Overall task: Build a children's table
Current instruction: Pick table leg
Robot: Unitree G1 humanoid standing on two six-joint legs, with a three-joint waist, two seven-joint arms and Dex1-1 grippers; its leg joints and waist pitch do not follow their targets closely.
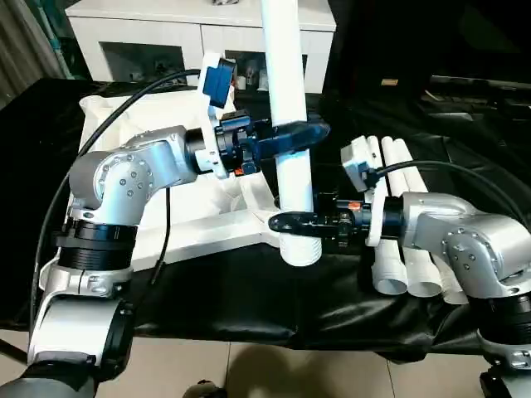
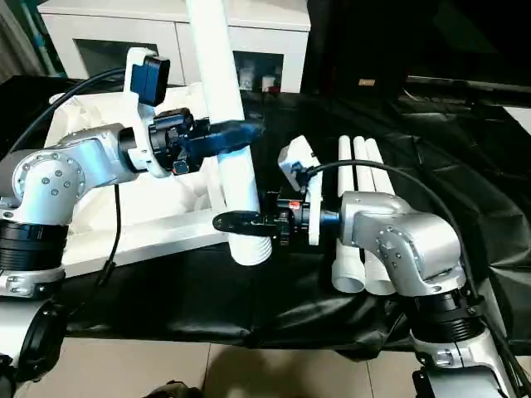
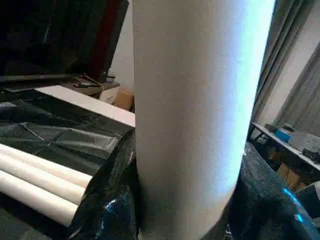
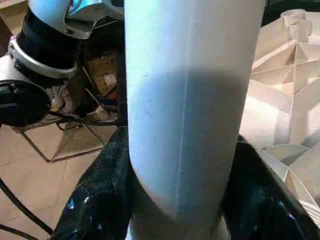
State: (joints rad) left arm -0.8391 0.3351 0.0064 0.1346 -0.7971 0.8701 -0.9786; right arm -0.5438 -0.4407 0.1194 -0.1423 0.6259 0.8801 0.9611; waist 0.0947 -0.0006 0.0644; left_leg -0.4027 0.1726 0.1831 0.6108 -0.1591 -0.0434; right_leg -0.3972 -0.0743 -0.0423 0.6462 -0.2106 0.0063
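One white table leg (image 1: 290, 91) stands upright, its threaded lower end (image 1: 300, 249) hanging just past the near right corner of the white tabletop (image 1: 199, 228). The tabletop lies ribbed side up on the black cloth. My left gripper (image 1: 292, 137) is shut on the leg at mid height, coming in from the left. My right gripper (image 1: 292, 222) is shut on the same leg lower down, coming in from the right. In the wrist views the leg (image 3: 190, 115) (image 4: 185, 110) sits tight between black fingers (image 3: 107, 200) (image 4: 100, 200). The ribbed underside (image 4: 285, 100) lies just behind it.
Three spare white legs (image 1: 406, 249) lie side by side on the black cloth (image 1: 249, 298) under my right forearm. A white cabinet with glass doors (image 1: 166, 33) stands behind the table. Tiled floor lies past the near table edge.
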